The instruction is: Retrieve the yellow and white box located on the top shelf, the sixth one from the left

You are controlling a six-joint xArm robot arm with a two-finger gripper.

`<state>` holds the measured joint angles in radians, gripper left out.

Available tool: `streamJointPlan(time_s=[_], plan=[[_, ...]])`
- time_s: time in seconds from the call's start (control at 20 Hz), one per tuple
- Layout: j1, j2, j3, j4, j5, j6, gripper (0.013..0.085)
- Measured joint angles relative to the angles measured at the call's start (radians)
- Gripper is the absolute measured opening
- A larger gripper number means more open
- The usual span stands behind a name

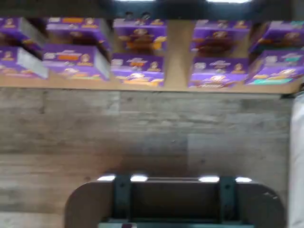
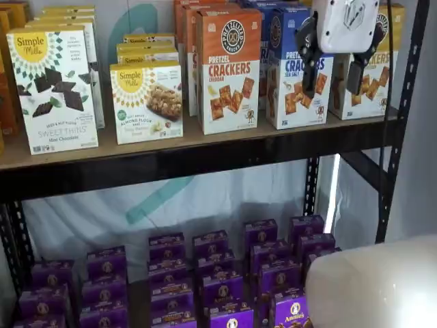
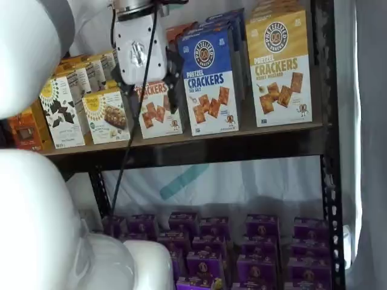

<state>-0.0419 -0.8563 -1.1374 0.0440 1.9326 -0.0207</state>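
So the gripper (image 2: 335, 77) is hanging in front of the top shelf (image 2: 205, 147) with its jaws spread wide and nothing between them. The yellow and white box (image 3: 280, 69) is sitting upright at the far right end of that shelf, just beside the blue box (image 3: 210, 78), and nothing is touching it yet.

If I were doing this step, I'd be sliding the jaws sideways until they're centred on the yellow box, keeping them wide so they're clearing both its edges, then pushing in straight so the blue neighbour isn't getting nudged.

Hard to make out: in one shelf view the gripper body is covering part of the yellow box. The wrist view is only showing blurry purple boxes (image 1: 137, 59) lower down and floor, so no help with alignment. How deep the row behind the box goes, I can't tell.
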Motion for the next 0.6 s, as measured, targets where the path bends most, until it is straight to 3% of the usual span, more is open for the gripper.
streamJointPlan(time_s=[0.1, 0.2, 0.4, 0.6], plan=[[0.007, 0.002, 0.003, -0.044, -0.021, -0.009, 0.0850], [-0.017, 0.008, 0.006, -0.070, -0.043, -0.039, 0.0850], [-0.131, 0.027, 0.018, -0.082, -0.119, -0.150, 0.0850], [-0.247, 0.057, 0.021, -0.053, -0.193, -0.254, 0.0850]])
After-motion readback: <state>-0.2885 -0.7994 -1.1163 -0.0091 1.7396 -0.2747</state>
